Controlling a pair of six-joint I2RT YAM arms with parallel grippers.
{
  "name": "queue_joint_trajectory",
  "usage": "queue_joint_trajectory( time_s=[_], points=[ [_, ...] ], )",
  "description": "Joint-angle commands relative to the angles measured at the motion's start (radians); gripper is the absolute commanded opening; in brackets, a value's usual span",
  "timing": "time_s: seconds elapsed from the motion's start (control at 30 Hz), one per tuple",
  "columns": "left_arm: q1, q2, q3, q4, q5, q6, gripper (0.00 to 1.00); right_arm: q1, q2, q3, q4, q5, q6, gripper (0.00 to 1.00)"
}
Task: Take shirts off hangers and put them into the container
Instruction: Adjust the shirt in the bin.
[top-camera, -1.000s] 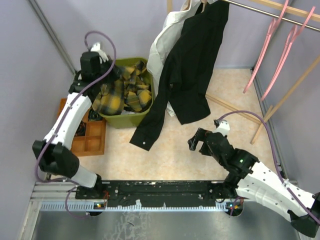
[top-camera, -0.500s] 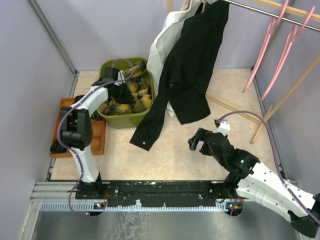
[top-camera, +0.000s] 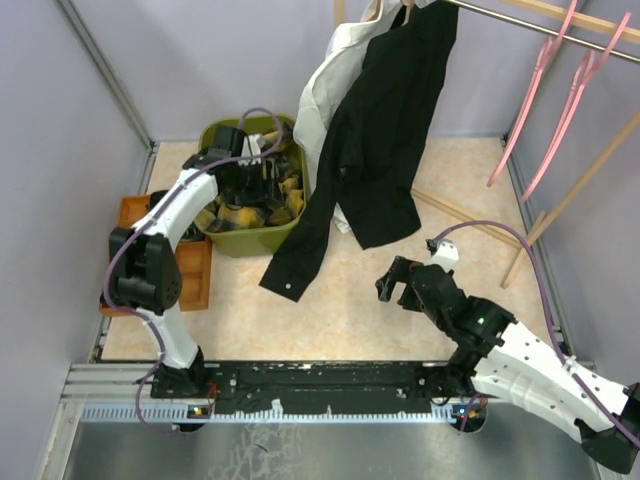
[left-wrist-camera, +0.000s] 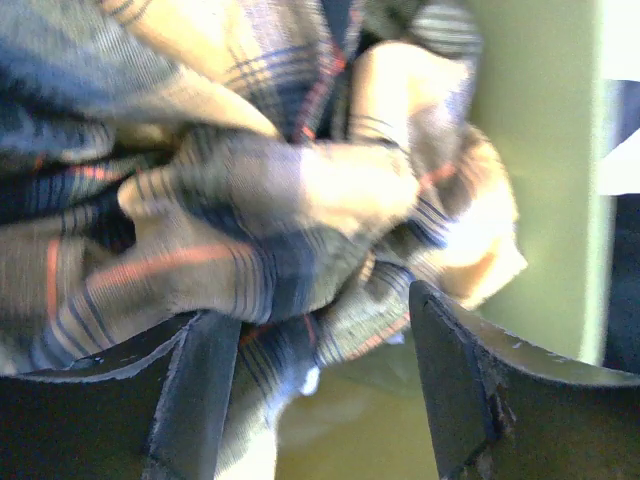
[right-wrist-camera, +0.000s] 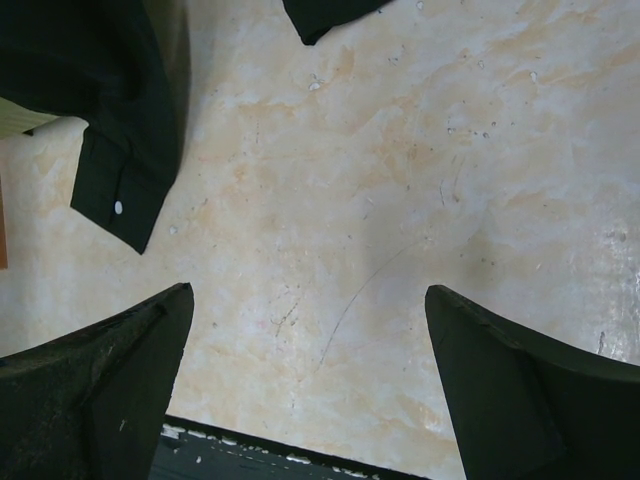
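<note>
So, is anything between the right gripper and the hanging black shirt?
Nothing visible does. Only bare table lies between the open right gripper and the black shirt, whose sleeve cuff hangs close ahead.

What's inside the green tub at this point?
The yellow-and-black plaid shirt lies bunched inside the green tub, with the left gripper over it, jaws apart. Whatever lies beneath the plaid is covered.

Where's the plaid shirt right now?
Top view, back left: the plaid shirt lies bunched inside the green container, just left of the hanging black shirt, with the left end effector open right above it.
</note>
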Motion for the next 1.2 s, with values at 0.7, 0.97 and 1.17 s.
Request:
queue_joint_trajectory(
  time_s=[0.7, 0.97, 1.17],
  points=[
    [0.085, -0.244, -0.199, 0.114, -0.267, -0.036, 0.91, 0.006, 0.000, 0.060, 0.028, 0.015, 0.002, 0.99],
    [0.070, 0.026, -0.272, 0.136, 0.027, -0.058, 0.80, 0.006, -0.006, 0.067, 0.010, 0.013, 0.003, 0.99],
    [0.071, 0.035, -0.356, 0.192, 0.135, -0.060, 0.81, 0.006, -0.014, 0.067, 0.003, 0.023, 0.002, 0.99]
  ],
)
